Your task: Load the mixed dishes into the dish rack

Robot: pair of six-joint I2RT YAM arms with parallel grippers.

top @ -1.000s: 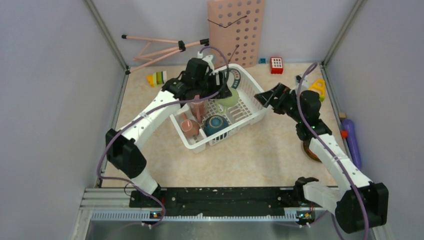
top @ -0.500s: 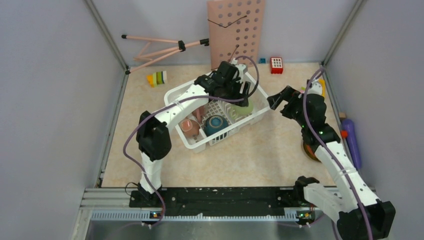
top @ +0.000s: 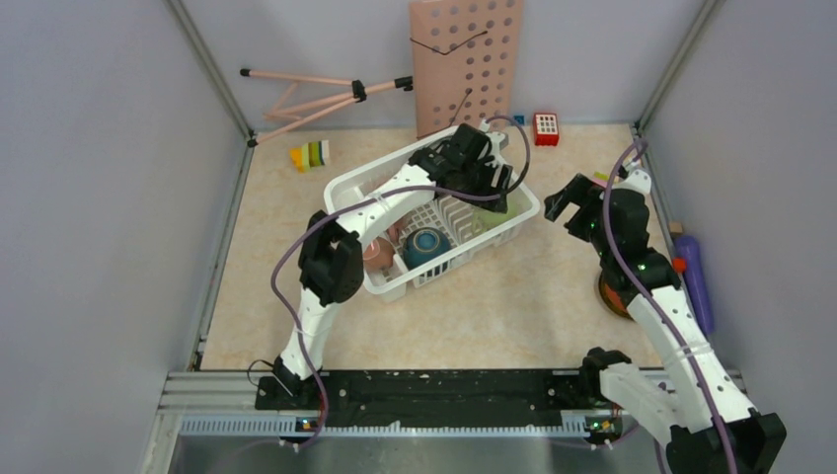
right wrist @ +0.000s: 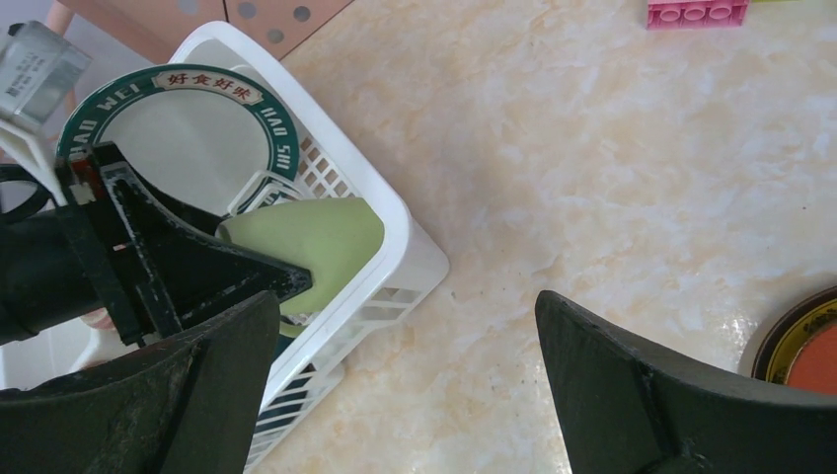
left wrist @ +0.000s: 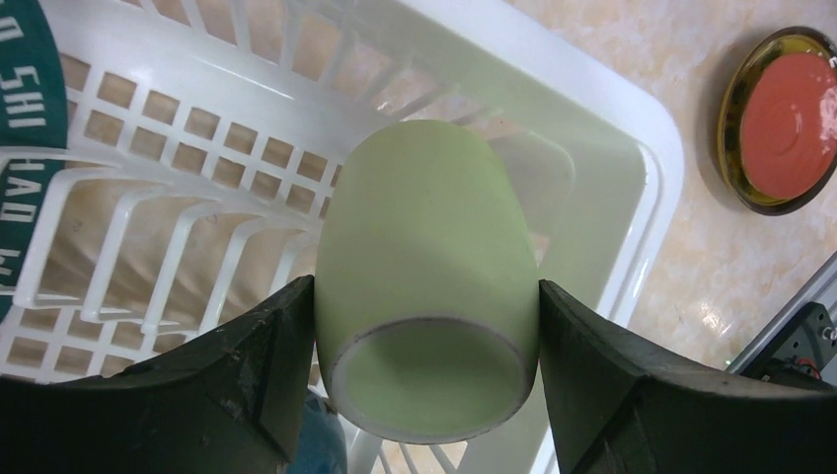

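Overhead, the left claw (left wrist: 424, 367) pinches the light green mug (left wrist: 424, 247), one black finger pressed to each side of its body. The mug is matte pale green and barrel-shaped, swelling at the middle, with a thin darker line round its base. It is tipped on its side, base toward the wrist camera; a handle shows. It hangs inside the right-hand corner of the white dish rack (top: 474, 252), just beside the slotted wall. The teal-rimmed plate (right wrist: 173, 138) stands upright in the dividers behind it. The blue bowl (top: 426, 247) and a pink cup (top: 375, 255) sit at the rack's near end. The right claw (right wrist: 407, 306) is spread wide and empty above the tabletop (right wrist: 642, 197), right of the rack. The orange small plate (left wrist: 790, 118) lies on the tabletop, outside the rack.
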